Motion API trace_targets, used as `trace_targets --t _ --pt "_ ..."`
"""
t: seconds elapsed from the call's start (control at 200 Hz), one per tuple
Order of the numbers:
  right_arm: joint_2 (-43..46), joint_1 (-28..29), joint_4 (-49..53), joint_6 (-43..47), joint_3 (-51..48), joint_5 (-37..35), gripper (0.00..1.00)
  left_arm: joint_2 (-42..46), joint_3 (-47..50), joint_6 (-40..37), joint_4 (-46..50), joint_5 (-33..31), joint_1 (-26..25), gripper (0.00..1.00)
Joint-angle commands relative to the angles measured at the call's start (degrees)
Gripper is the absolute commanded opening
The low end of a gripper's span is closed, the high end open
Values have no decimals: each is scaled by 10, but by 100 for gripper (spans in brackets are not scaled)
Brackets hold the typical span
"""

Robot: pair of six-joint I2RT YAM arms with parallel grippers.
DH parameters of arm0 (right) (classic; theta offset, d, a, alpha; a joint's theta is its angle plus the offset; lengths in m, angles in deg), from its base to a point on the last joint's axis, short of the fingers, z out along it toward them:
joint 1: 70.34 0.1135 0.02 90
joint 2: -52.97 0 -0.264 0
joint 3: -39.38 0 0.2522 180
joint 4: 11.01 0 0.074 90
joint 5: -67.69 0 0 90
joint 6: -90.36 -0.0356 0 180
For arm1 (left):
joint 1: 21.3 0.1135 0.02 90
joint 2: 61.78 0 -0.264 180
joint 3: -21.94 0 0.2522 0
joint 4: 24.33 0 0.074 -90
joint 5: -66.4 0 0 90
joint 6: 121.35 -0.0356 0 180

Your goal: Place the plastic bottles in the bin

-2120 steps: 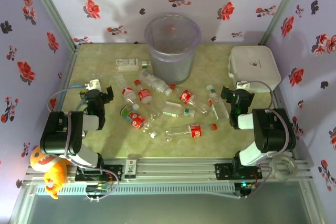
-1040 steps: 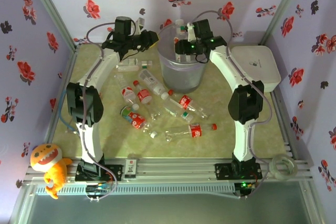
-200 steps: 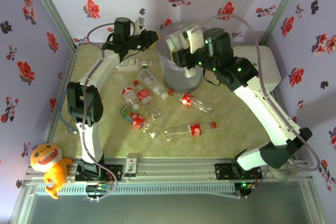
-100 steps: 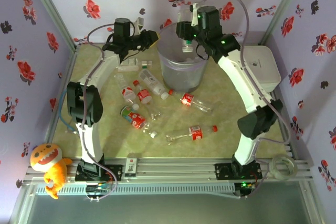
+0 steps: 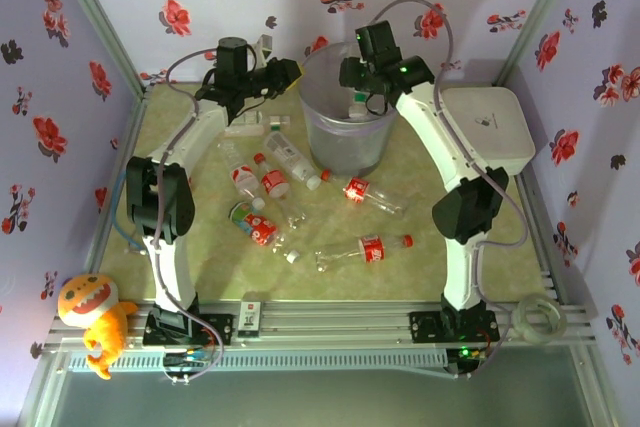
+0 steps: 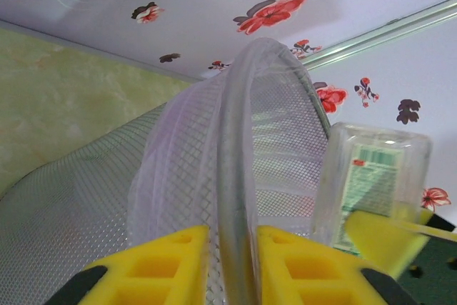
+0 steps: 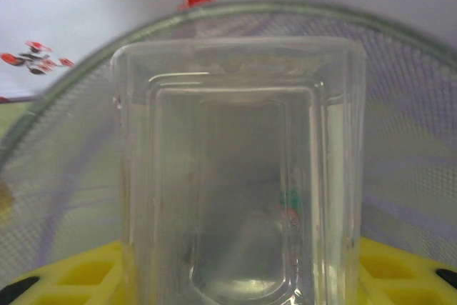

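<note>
The bin stands at the back of the table, a translucent grey-lilac bucket. My left gripper is shut on its left rim; in the left wrist view the yellow fingers clamp the rim from both sides. My right gripper hangs over the bin's mouth, shut on a clear square bottle with a green and white label. The bottle's base faces the right wrist camera, with the bin's mesh wall behind it. Several more bottles lie on the table, among them red-labelled ones.
A white rounded-square box sits at the back right beside the bin. An orange toy hangs at the front left corner. Flowered walls close in three sides. A white-labelled bottle lies under the left arm.
The right arm has swung up and carried its bottle over the bin's mouth, now lower than half a second ago. The left gripper has stayed on the rim.
</note>
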Motion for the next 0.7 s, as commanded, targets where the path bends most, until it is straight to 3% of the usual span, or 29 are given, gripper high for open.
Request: trace_targets --t 0.0,0.49,0.695 --pt "-11 -4 48 -30 14 -21 49 -3 26 5 32 -15 -3 24" --pt "-92 -14 129 -53 53 -21 51 0 27 11 25 -23 -3 24" --pt "-106 -14 143 -52 51 -29 61 1 29 11 26 -27 -2 24"
